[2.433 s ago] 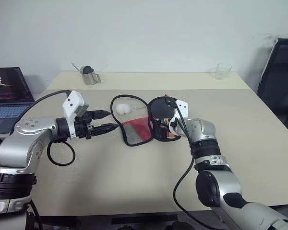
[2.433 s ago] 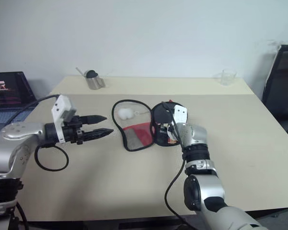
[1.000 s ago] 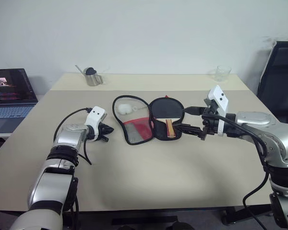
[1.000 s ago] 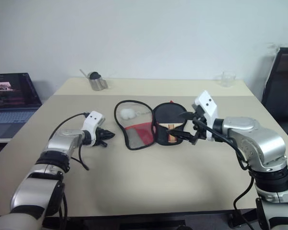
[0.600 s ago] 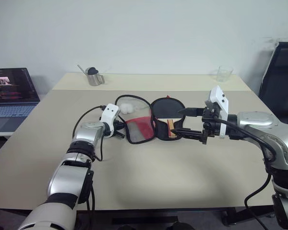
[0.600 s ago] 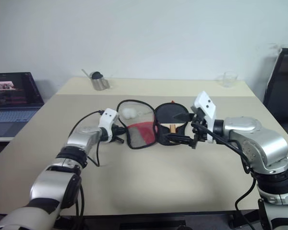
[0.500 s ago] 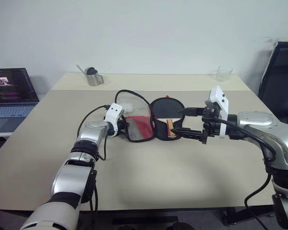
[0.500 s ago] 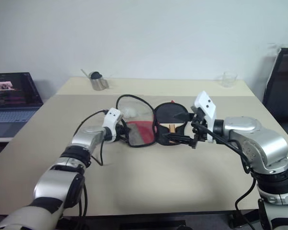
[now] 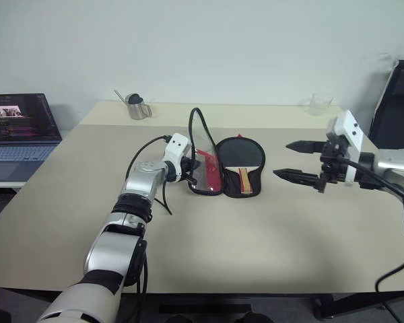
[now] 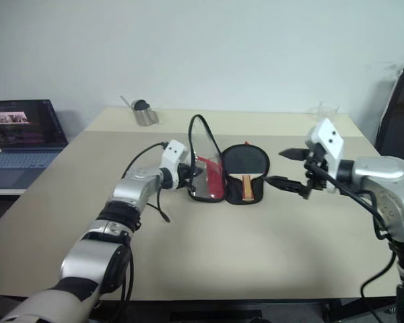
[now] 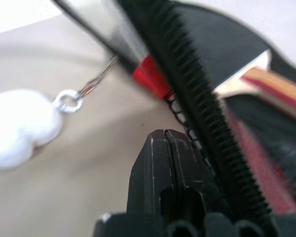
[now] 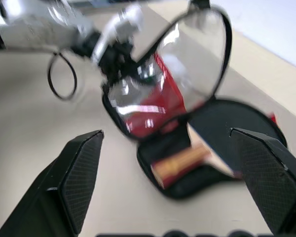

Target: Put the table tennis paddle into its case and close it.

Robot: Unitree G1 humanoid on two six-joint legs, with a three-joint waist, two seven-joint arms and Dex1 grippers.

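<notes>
Case (image 9: pixel 205 158) flap now upright, paddle (image 9: pixel 242 158) inside.

Your left gripper (image 9: pixel 194 165) has closed and swung in from well left of the case (image 9: pixel 219 168), and now sits against its open flap. That flap, flat on the table before, now stands nearly upright beside the table tennis paddle (image 9: pixel 241 159). Your right gripper (image 9: pixel 295 161) has pulled away from the case, jaws still wide.

Paddle (image 9: pixel 241 160) lying in case (image 9: pixel 223 168) at table (image 9: pixel 209 235) centre; laptop (image 9: pixel 17 131) sitting far left; cup (image 9: pixel 137 108) standing behind.
</notes>
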